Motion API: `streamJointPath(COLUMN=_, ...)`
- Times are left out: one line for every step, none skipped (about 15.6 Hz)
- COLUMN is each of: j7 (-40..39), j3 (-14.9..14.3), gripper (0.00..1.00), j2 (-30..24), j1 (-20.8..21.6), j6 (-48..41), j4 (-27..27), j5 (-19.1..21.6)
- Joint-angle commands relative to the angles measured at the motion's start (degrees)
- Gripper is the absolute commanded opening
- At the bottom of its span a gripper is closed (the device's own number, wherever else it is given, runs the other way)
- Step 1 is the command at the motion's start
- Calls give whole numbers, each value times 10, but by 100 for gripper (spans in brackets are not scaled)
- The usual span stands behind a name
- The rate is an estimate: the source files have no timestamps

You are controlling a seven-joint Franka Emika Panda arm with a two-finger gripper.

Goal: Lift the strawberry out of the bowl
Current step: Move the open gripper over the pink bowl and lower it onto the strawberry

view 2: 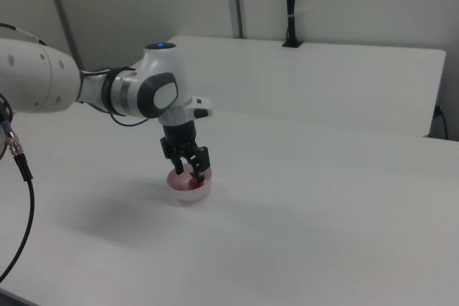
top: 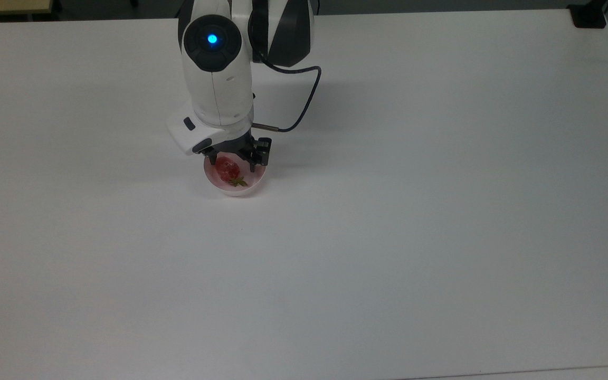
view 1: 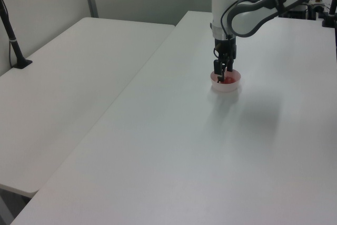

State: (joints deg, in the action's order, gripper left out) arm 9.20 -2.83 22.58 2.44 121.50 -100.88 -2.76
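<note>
Just left of centre in the upper half of the top view, the arm's black 2-finger claw (top: 233, 161) hangs over the small round pale pink plastic bowl (top: 236, 189), its fingers spread apart with 1 on each side of the small glossy red speckled strawberry (top: 227, 168) and gripping nothing. The strawberry lies inside the bowl toward the top view's left, its green leafy end pointing to the lower right, so the fingers stand where they could close across its red body; this looks like the reach just ahead of the grasp. In the left view the claw (view 1: 223, 71) reaches down into the bowl (view 1: 227, 85), and in the right view the claw (view 2: 190, 169) sits low over the bowl (view 2: 188, 189). On the wide white desk (top: 388, 237) I count 1 bowl, 1 strawberry and 1 arm.
</note>
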Motion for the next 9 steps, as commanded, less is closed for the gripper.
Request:
streamJointPath(j7=15, j3=7, gripper=79, j2=17, j1=-1, j6=29, j4=-4, j5=0)
streamJointPath(j7=15, j3=9, gripper=79, j2=20, j1=-2, j6=34, j4=-4, j5=-1)
streamJointPath(j7=15, j3=9, gripper=79, j2=24, j1=-2, j6=39, j4=-4, j5=-1)
streamJointPath(j7=16, j3=9, gripper=79, j2=25, j1=-1, j6=43, j4=-8, j5=-3)
streamJointPath(j7=16, j3=10, gripper=75, j2=25, j1=0, j6=43, j4=-12, j5=-4)
streamJointPath(j7=16, j3=10, gripper=69, j2=25, j1=0, j6=43, j4=-11, j5=-4)
streamJointPath(j7=19, j3=10, gripper=61, j2=24, j1=0, j6=42, j4=-11, j5=-2)
streamJointPath(j7=26, j3=10, gripper=56, j2=23, j1=-1, j6=42, j4=-8, j5=2)
streamJointPath(j7=28, j3=10, gripper=51, j2=20, j1=-2, j6=41, j4=-7, j5=2)
